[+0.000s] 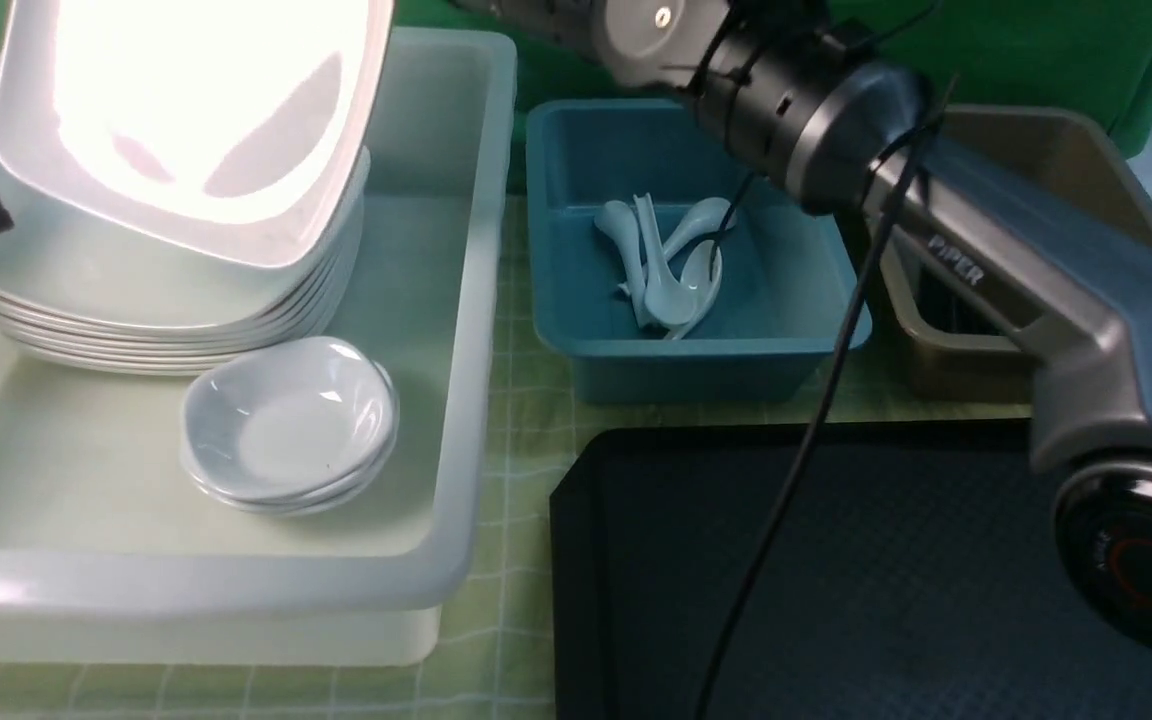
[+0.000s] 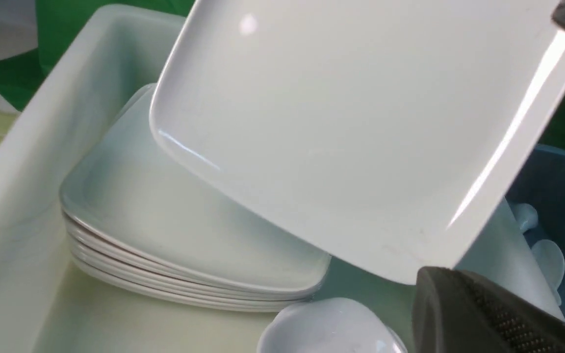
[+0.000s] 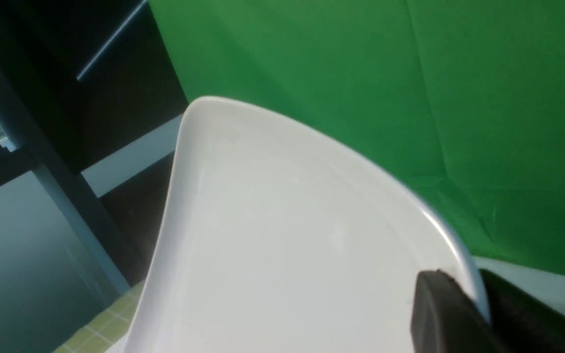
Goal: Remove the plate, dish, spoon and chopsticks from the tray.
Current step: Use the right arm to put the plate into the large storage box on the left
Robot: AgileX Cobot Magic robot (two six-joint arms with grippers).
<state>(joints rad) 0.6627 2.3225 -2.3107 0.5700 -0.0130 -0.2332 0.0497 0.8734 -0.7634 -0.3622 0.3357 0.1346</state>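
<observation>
A large glossy white plate [image 1: 186, 110], rectangular with rounded corners, hangs tilted in the air at about ten o'clock in the front view. It is above a stack of matching white plates [image 1: 156, 300] and clear of them. The stack sits at the far end of a long white plastic tub [image 1: 466, 300]. Two or three small round white dishes [image 1: 286, 420] are nested in the same tub, at the stack's five o'clock.

The right hand [image 3: 474, 289] is closed on the plate's rim near one corner, with one dark finger on each face of the rim. The grey right arm [image 1: 986, 250] reaches to it from four o'clock across to twelve o'clock. The left hand [image 2: 459, 304] is closed, its dark fingers together beside a lower corner of the plate. Whether it touches the plate cannot be told.

A big flat black textured plastic tray [image 1: 886, 580] with clipped corners lies at five o'clock on the green-checked worktop [image 1: 526, 420]. It is well apart from the plate. A teal plastic tub [image 1: 576, 200] at twelve o'clock holds a loose pile of white soup spoons [image 1: 666, 270]. A brown tub [image 1: 1066, 150] stands at two o'clock, partly hidden by the arm.
</observation>
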